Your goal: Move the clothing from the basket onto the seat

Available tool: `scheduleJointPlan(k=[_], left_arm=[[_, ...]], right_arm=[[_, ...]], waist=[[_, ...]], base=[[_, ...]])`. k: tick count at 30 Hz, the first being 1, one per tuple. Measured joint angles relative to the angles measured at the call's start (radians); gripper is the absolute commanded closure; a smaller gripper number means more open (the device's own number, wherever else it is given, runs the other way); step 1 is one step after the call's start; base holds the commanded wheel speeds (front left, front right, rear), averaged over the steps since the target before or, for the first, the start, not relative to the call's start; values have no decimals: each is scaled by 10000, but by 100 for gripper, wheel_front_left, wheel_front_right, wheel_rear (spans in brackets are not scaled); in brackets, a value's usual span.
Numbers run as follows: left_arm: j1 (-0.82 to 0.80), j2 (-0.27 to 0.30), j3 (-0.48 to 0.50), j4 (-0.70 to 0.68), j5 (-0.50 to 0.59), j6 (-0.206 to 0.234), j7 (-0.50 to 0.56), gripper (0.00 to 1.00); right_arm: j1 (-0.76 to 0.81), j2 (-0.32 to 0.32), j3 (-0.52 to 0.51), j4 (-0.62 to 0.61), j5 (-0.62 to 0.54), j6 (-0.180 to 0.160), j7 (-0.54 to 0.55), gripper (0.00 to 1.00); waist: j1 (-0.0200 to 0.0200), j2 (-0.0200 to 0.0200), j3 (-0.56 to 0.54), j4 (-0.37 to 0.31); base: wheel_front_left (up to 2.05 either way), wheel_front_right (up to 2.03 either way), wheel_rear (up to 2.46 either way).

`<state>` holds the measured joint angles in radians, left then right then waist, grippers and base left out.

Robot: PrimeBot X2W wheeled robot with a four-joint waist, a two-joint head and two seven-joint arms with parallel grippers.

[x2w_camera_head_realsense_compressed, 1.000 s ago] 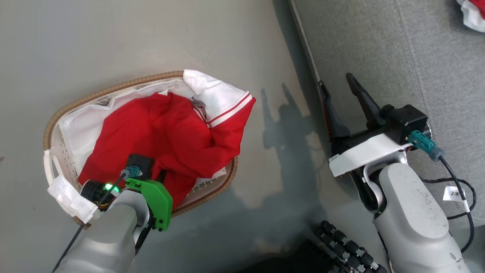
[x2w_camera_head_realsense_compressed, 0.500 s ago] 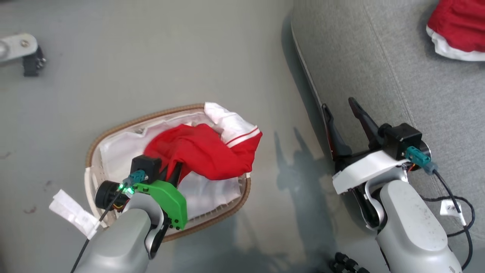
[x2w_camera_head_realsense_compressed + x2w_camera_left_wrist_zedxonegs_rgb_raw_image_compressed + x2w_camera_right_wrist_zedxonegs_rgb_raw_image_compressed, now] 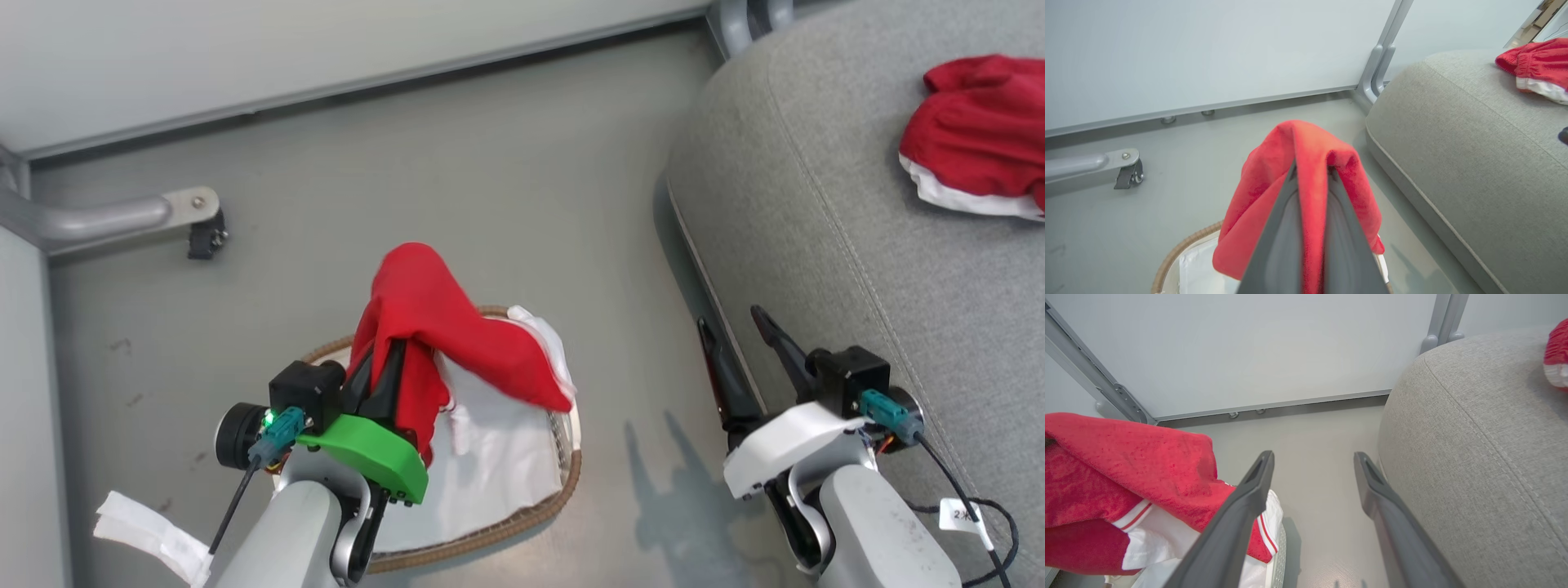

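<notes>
Red garment (image 3: 416,294) lifted higher above basket (image 3: 522,523), clamped in left jaws, right jaws wide, empty, cable tag (image 3: 957,514) starts "2"

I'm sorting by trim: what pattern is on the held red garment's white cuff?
Thin red stripes on the white cuff, clearest in the right wrist view.

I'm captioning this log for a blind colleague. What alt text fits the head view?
The left gripper is shut on a red garment, held up over the white-lined basket on the floor. The right gripper hangs open beside the grey seat, where another red garment lies.
</notes>
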<state>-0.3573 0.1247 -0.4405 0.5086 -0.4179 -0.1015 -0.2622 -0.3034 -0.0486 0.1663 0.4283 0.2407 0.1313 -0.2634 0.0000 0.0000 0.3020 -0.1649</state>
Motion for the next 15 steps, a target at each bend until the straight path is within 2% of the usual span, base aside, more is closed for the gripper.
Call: scheduleJointPlan(k=[7, 15], left_arm=[[779, -439, 997, -1572, 798, -219, -2, 100], [1014, -683, 1120, -2842, 957, -263, -2, 100]], right_arm=[[542, 0, 25, 169, -8, 0, 0, 0], [1003, -2, 128, 261, -6, 0, -2, 0]], waist=[[0, 0, -1000, 300], [-1, 0, -1869, 483]], base=[[0, 0, 0], [0, 0, 0]])
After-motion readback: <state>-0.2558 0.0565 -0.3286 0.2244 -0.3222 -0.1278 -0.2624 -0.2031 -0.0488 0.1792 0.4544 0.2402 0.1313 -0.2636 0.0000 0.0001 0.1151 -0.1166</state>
